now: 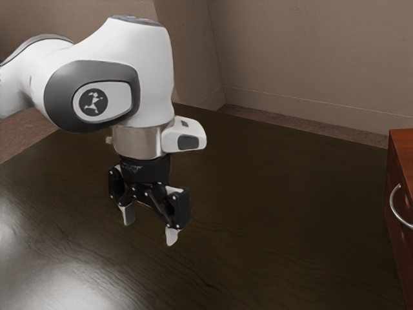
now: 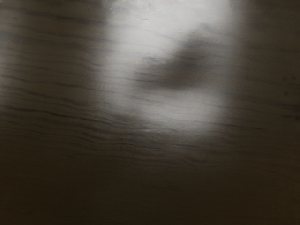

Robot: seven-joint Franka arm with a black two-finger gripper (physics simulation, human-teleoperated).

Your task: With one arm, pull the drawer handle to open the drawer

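**Polished table (image 1: pixel 271 194) catches the light in a bare beige room**

The dark wooden tabletop stretches across the foreground, with a pale glare (image 1: pixel 26 232) pooling on it toward the exterior view's left. Behind it, plain beige walls (image 1: pixel 322 45) meet in a corner. A baseboard (image 1: pixel 310 101) runs along their foot above a strip of brown floor (image 1: pixel 303 121). Up close, wavy dark grain (image 2: pixel 70 112) crosses a white sheen (image 2: pixel 178 108).

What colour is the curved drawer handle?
Silver-grey; the curved metal drawer handle shows best in the exterior view.
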